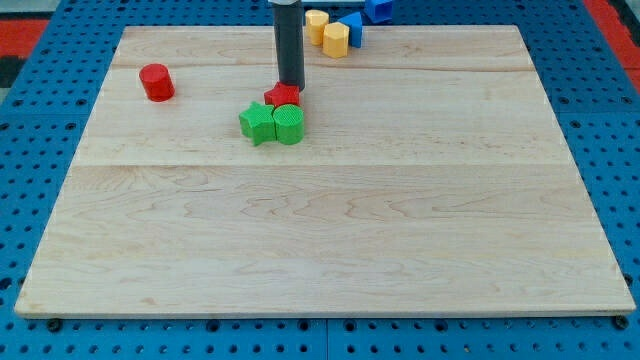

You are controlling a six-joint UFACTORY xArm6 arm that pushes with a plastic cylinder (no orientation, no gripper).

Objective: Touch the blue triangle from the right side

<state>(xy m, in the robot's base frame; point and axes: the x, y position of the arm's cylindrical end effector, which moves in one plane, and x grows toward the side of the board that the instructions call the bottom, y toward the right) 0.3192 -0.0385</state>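
Note:
The blue triangle (353, 27) sits near the view's top edge of the wooden board (320, 230), touching the right side of a yellow hexagonal block (335, 39). Another yellow block (316, 23) lies just to their left. My tip (290, 86) is down and to the left of the blue triangle, well apart from it. The tip touches the top side of a red block (283, 96). Below the red block sit a green star-shaped block (257, 123) and a green rounded block (288, 124), side by side.
A red cylinder (156, 82) stands at the view's upper left. A second blue block (378, 9) lies at the view's top edge, partly cut off. A blue pegboard (610, 120) surrounds the board.

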